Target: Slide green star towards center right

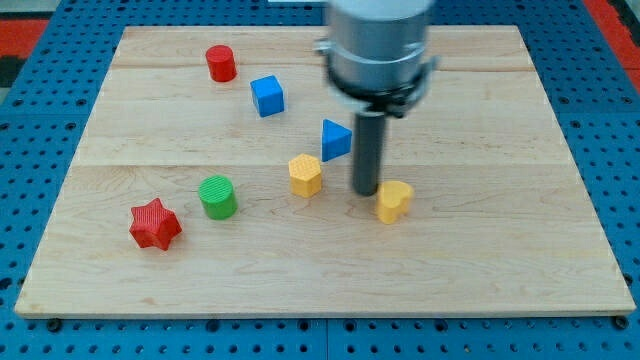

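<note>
No green star shows in the camera view; the arm's wide grey body [380,45] hides part of the board's top middle. The only green block in view is a green cylinder [217,196] at the lower left of the middle. My tip [366,192] rests on the wooden board [500,250] near its centre. It stands just left of a yellow heart-like block [394,200], close to it or touching it. It is right of a yellow hexagon [305,174] and below right of a blue triangle [336,139].
A red star [155,224] lies at the lower left. A red cylinder [221,63] and a blue cube [267,96] lie at the upper left. Blue pegboard [30,120] surrounds the board.
</note>
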